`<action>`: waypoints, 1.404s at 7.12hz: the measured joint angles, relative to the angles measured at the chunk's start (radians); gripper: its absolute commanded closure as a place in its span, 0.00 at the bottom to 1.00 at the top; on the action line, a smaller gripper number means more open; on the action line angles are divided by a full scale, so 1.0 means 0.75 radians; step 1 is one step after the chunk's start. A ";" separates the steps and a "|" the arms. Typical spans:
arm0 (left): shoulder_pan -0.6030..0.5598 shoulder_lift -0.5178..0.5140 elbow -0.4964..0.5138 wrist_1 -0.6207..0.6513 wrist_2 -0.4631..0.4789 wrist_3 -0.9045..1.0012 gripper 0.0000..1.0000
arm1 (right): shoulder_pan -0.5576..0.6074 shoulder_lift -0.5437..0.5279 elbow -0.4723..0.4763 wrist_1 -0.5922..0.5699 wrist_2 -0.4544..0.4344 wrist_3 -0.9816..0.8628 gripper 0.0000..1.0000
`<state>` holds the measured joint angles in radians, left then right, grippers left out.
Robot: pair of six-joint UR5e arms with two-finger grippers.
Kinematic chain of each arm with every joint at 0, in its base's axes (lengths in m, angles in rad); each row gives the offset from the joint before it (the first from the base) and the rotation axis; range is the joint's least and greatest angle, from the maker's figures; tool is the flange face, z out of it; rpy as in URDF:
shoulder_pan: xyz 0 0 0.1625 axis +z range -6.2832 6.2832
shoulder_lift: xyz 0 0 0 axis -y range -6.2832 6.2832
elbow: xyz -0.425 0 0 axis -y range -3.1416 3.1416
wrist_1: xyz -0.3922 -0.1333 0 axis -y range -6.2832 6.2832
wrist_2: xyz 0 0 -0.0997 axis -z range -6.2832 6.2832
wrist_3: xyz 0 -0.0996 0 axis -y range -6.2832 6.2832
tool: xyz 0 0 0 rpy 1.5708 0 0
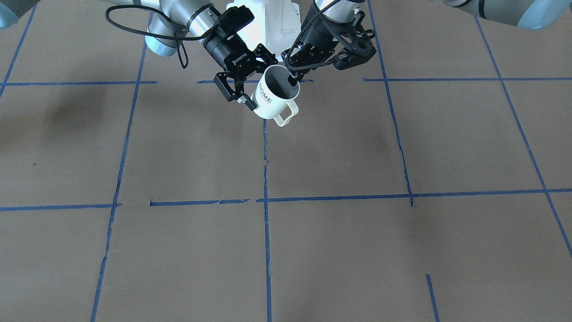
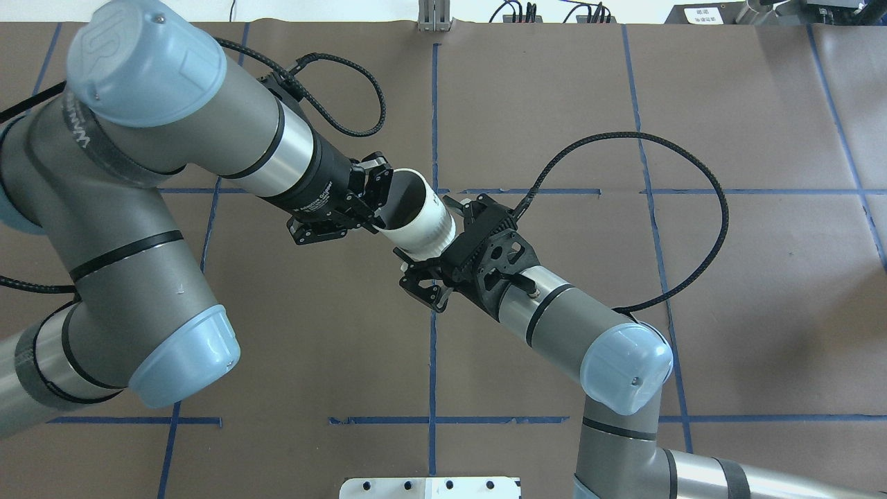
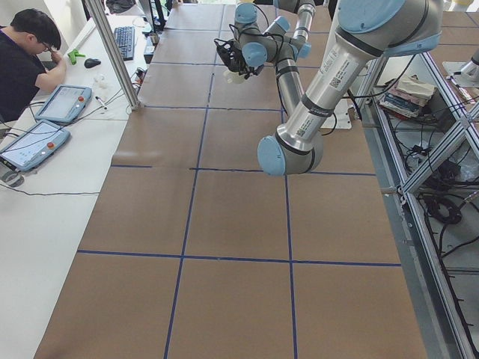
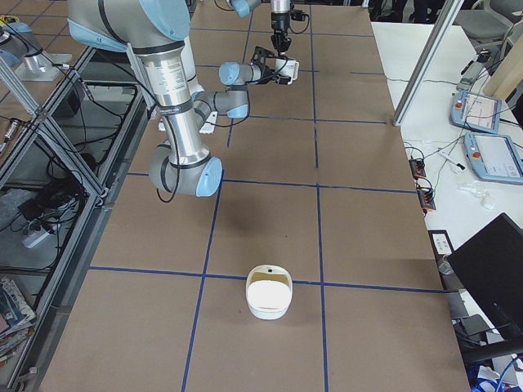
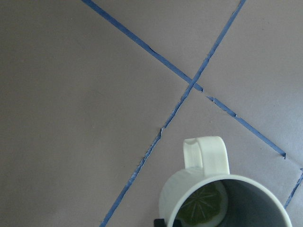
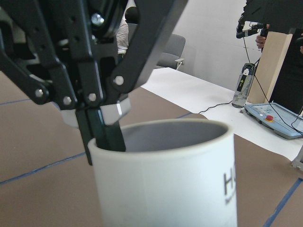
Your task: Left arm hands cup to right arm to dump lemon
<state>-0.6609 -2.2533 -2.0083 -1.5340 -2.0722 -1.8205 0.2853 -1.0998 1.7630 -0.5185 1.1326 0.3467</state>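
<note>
Robotics lab. Left arm [image 2: 145, 229] and right arm [image 2: 561, 326] over a bench [image 3: 224, 217] papered brown and gridded with blue tape [image 3: 224, 258]. Aluminium framing [image 3: 112, 52], teach pendants [image 3: 30, 146], a keyboard [image 3: 124, 41], cable tangles [image 3: 441, 209] below, a person [image 3: 22, 63] seated at a side desk.
</note>
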 measured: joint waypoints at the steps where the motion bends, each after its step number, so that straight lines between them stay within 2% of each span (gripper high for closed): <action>1: 0.002 -0.002 -0.008 0.000 -0.004 0.000 0.92 | 0.000 0.000 0.000 0.000 0.000 0.000 0.28; 2: 0.003 -0.004 -0.017 0.000 -0.008 0.001 0.33 | 0.000 0.000 0.000 0.001 -0.001 0.000 0.74; 3: 0.003 -0.004 -0.026 -0.002 -0.022 0.015 0.00 | -0.001 0.004 0.000 0.000 0.000 0.001 0.94; 6: -0.003 0.050 -0.146 -0.002 -0.082 0.184 0.00 | 0.000 0.013 0.001 -0.002 0.002 0.001 0.96; 8: -0.024 0.145 -0.207 0.000 -0.086 0.291 0.00 | -0.002 0.010 -0.001 -0.002 0.006 0.003 0.98; 10: -0.051 0.280 -0.205 0.049 -0.076 0.551 0.00 | 0.000 0.003 -0.002 -0.003 0.003 0.016 0.98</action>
<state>-0.6991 -2.0435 -2.1621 -1.4974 -2.1292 -1.4069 0.2853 -1.0978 1.7614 -0.5211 1.1349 0.3585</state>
